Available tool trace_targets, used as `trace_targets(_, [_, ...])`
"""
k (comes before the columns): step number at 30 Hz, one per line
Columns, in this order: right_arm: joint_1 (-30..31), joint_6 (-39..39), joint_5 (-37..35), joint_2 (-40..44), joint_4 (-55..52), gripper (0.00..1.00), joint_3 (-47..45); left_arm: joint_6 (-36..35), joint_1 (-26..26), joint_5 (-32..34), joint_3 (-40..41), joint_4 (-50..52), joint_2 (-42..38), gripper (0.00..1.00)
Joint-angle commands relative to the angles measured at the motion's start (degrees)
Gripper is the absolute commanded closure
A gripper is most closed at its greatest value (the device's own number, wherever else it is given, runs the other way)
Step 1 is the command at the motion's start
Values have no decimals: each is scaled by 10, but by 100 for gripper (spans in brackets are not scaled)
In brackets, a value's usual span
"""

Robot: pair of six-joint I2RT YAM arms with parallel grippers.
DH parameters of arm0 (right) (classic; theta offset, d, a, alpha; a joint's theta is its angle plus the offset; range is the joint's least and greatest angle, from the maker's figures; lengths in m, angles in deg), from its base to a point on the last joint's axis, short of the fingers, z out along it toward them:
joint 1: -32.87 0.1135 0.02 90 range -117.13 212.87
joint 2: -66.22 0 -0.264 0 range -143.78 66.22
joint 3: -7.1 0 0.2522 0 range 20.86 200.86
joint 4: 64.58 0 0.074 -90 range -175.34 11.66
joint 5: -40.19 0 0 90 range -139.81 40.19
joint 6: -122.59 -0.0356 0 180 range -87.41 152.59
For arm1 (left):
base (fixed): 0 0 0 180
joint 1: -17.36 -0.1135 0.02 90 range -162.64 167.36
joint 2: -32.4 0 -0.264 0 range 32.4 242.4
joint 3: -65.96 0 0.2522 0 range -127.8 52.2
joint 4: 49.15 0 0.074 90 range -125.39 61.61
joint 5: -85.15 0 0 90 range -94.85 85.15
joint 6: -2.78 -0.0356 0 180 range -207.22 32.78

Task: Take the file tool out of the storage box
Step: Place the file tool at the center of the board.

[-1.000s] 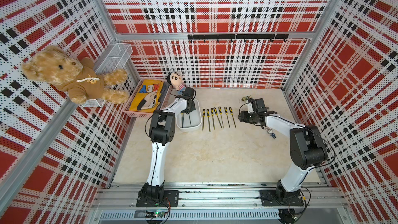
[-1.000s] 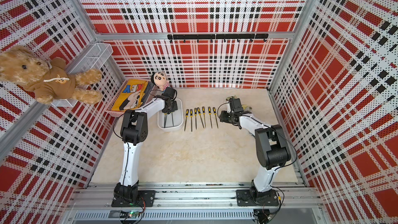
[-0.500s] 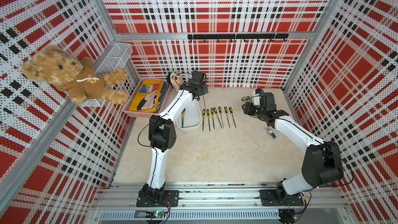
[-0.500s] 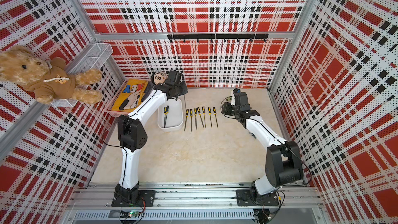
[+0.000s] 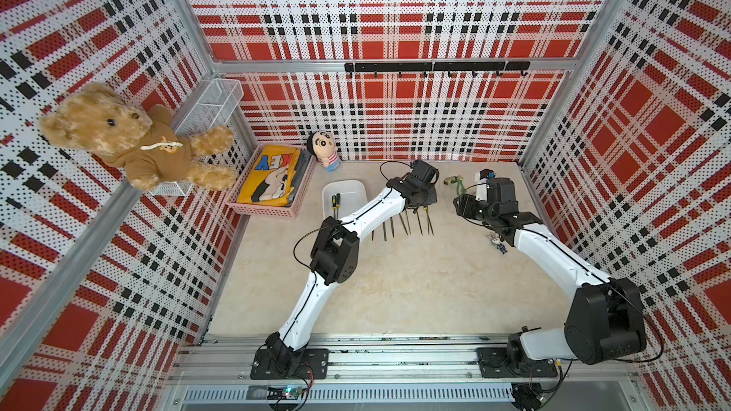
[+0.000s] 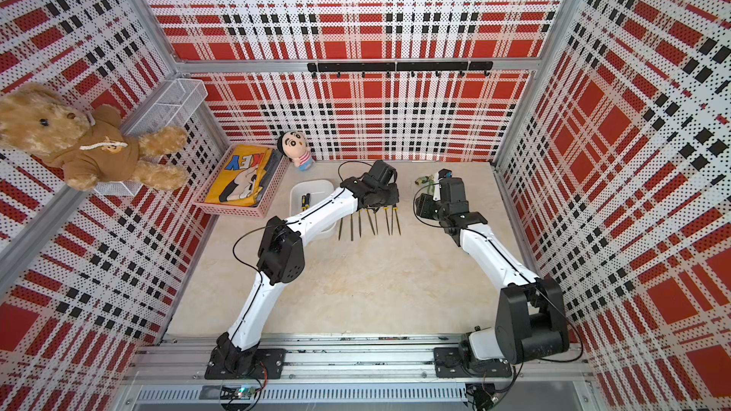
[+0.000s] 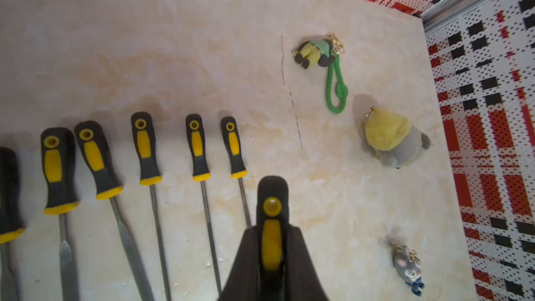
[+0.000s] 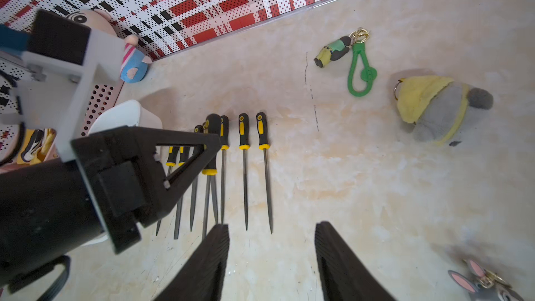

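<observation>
A file [image 7: 271,198] is clamped by its handle in the left claw [image 7: 272,235], clear of the box [image 5: 343,187] (two more are left inside). It is held above the row [image 7: 144,152] on the table, its long axis parallel to them. The right claw [image 8: 272,256] is spread, empty.

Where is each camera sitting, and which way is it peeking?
Both top views: high at the front, looking down on the table, storage box, left arm and right arm.
Left wrist: on the left arm, looking down past the left gripper, shut on a file, at the row of files.
Right wrist: on the right arm, looking past the open right gripper at that row; the left gripper shows too.
Shared: both wrist views show the row and the green keychain.
</observation>
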Motion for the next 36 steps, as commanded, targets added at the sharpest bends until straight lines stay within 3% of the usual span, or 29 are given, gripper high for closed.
trace_targets(1, [-1, -5, -2, 21, 9, 44, -18, 14, 11, 17, 39, -18, -21, 100])
trace_targets(6, [-2, -5, -1, 24, 9, 44, -31, 18, 32, 59, 122, -18, -65, 100])
trace_targets(11, [-1, -6, 6, 23, 16, 44, -43, 23, 35, 110, 285, -18, -151, 100])
trace_targets(16, [-1, -6, 10, 14, 18, 44, -45, 47, 44, 135, 392, -17, -214, 100])
trace_targets(25, [-2, -10, 15, 6, 23, 44, -48, 102, 77, 156, 495, 6, -260, 100])
trace_targets(36, [-1, -12, 20, -15, 25, 44, -46, 96, 66, 172, 549, 11, -293, 100])
